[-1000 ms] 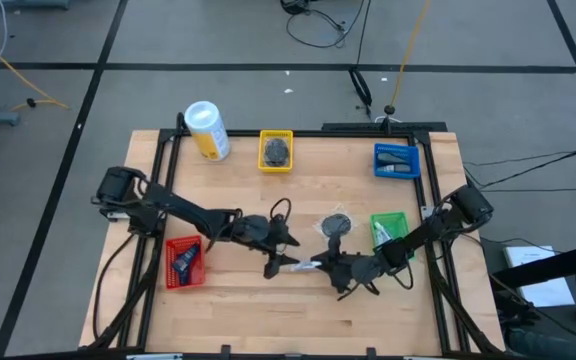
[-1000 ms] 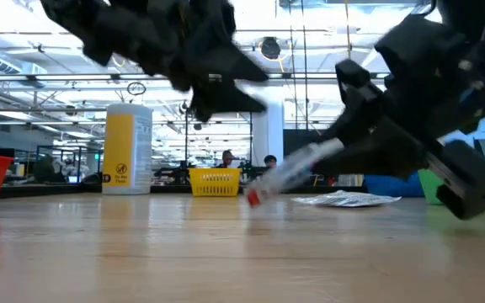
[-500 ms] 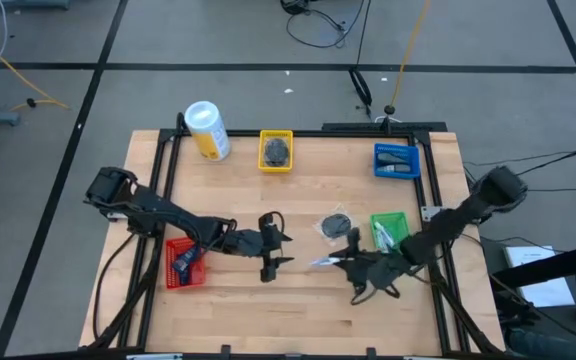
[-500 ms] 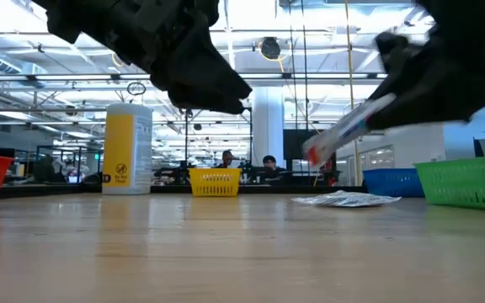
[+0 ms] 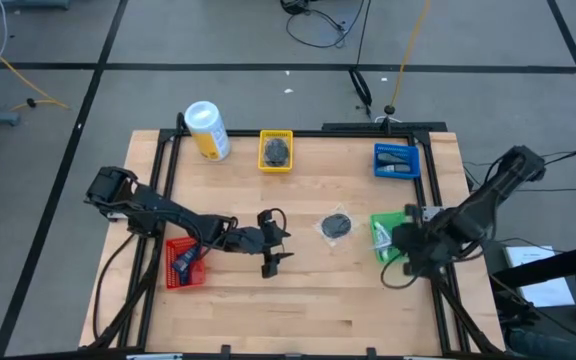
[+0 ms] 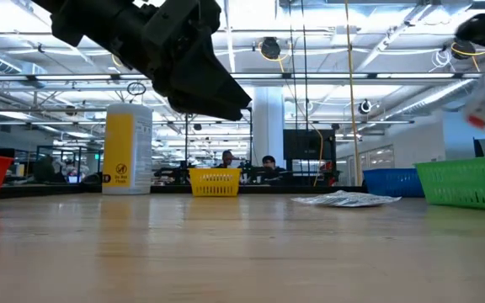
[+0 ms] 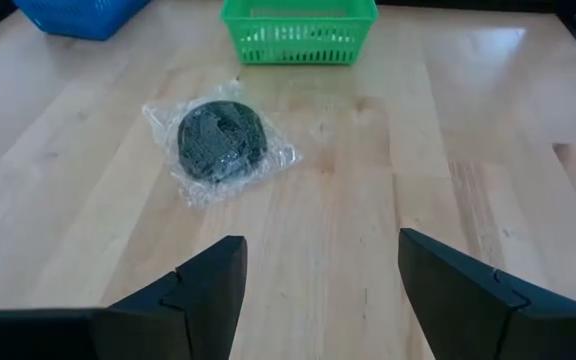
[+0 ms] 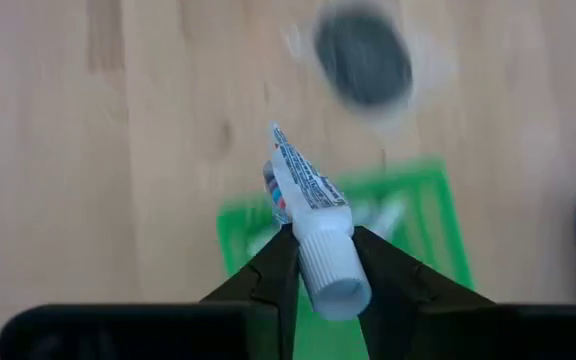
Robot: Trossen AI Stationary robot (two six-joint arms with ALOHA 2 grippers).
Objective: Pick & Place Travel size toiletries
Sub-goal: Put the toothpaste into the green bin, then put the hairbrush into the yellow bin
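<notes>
White tube (image 8: pixel 312 218) now lifted off the wood and carried over the green tray (image 5: pixel 389 233), pinched in the right gripper (image 8: pixel 318 262), so only the drop remains; left gripper (image 7: pixel 318 285) spread, idle near the wrapped disc (image 7: pixel 220 142).

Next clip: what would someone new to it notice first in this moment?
First, the right gripper shut on a small white tube, held in the air over the green tray on the table's right side. Next, a dark round disc in clear wrap lying alone mid-table, with the open left gripper to its left. A tall yellow canister stands at the back left.
</notes>
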